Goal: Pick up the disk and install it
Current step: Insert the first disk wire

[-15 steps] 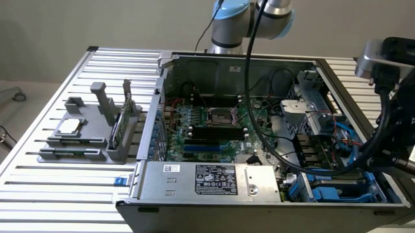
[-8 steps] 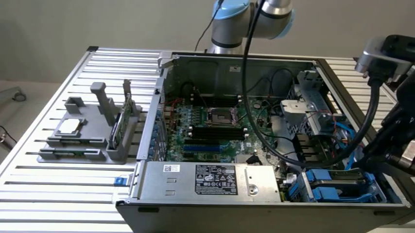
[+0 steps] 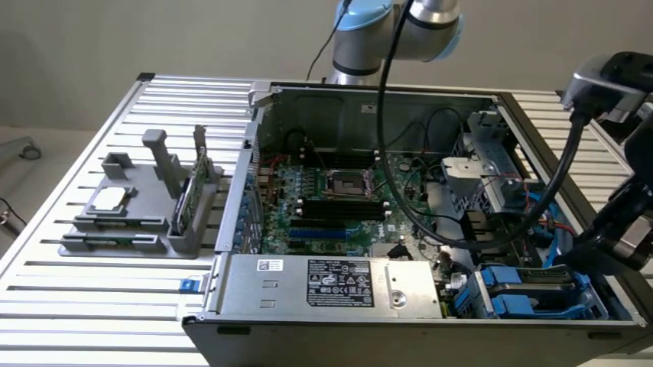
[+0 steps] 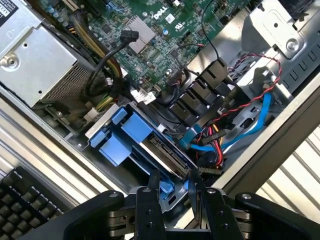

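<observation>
Disk [image 4: 162, 152] in case [image 3: 408, 340], near-right corner
Wrist view: tool [image 4: 175, 182] part open, around disk carrier's latch. Exterior view: case on slatted counter [image 3: 102, 306].

Open metal computer case [image 3: 408, 340] on slatted aluminium table [image 3: 92, 306]. Grey plastic holder rack [image 3: 143, 229] beside it, exterior view's left. Inside case: green motherboard [image 3: 326, 199] central, silver power supply box [image 3: 326, 287] along near wall, blue-framed disk [image 3: 522, 294] in bay at near corner (exterior view's right).
</observation>
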Tool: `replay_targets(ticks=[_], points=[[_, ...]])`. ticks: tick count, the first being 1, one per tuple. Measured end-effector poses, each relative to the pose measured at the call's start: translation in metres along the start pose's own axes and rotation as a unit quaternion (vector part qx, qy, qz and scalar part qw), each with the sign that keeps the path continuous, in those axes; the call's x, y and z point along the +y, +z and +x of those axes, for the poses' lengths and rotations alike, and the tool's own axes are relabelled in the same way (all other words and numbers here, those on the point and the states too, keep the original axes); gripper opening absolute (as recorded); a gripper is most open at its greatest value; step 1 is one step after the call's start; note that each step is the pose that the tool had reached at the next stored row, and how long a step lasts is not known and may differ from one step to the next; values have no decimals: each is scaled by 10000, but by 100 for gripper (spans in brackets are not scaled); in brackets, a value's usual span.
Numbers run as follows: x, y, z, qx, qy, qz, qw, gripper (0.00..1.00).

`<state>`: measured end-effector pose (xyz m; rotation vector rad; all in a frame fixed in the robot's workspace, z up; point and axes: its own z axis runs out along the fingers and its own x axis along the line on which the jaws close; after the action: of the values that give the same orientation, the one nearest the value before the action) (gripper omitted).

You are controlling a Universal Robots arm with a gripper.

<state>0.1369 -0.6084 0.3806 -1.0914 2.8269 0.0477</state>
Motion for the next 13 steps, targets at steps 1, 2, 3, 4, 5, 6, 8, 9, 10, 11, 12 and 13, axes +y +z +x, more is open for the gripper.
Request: replay_targets(ticks=[1, 2, 3, 4, 5, 6, 8, 9, 10, 11, 12, 13], points=[[0, 0, 0, 1, 90, 10, 10000, 37], [0, 1, 0, 2, 185, 21, 9998, 37], [0, 0, 0, 3, 273, 31, 9996, 37], [0, 1, 0, 4, 363, 42, 9993, 37], [0, 1, 0, 5, 452, 52, 9990, 37], [0, 1, 0, 6, 542, 62, 9985, 37], [0, 1, 0, 8, 722, 83, 9974, 37], [0, 1, 0, 9, 811, 94, 9967, 37], [0, 1, 0, 10, 900, 104, 9959, 37], [0, 2, 0, 11, 990, 114, 9950, 37], [0, 2, 1, 12, 1086, 125, 9940, 37], [0, 2, 0, 12, 1175, 135, 9930, 37]])
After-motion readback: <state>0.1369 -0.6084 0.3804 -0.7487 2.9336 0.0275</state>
